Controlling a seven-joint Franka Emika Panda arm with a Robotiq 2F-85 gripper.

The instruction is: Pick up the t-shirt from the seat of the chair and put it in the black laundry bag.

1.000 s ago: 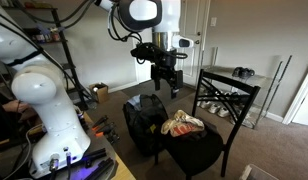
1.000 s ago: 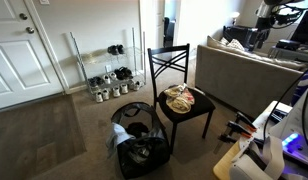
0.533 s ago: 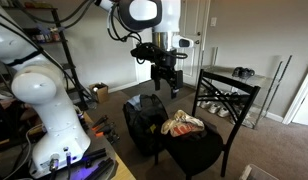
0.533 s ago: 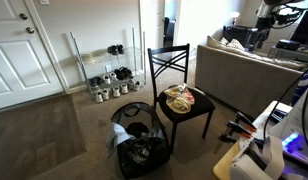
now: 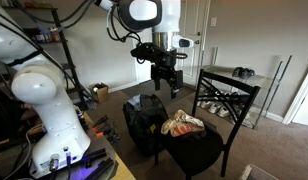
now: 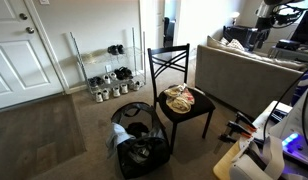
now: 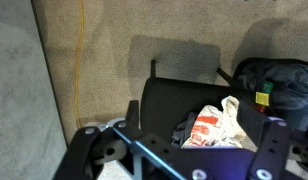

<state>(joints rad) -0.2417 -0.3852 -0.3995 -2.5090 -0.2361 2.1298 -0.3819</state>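
The t-shirt point(image 5: 182, 124), a crumpled cream and red bundle, lies on the seat of the black metal chair point(image 5: 226, 98). It shows in both exterior views point(image 6: 181, 98) and in the wrist view point(image 7: 209, 125). The black laundry bag point(image 5: 144, 120) stands open on the carpet right beside the chair, and also shows from the other side point(image 6: 139, 146) and in the wrist view point(image 7: 282, 80). My gripper point(image 5: 165, 87) hangs high above the bag and the chair's seat. It is open and empty, with its fingers spread wide in the wrist view point(image 7: 184, 160).
A wire shoe rack with shoes point(image 6: 109, 78) stands by the wall behind the chair point(image 6: 170, 60). A grey sofa point(image 6: 244, 62) is close to the chair. A white robot body point(image 5: 44, 100) and a desk edge are nearby. A cardboard box point(image 5: 99, 93) sits on the floor.
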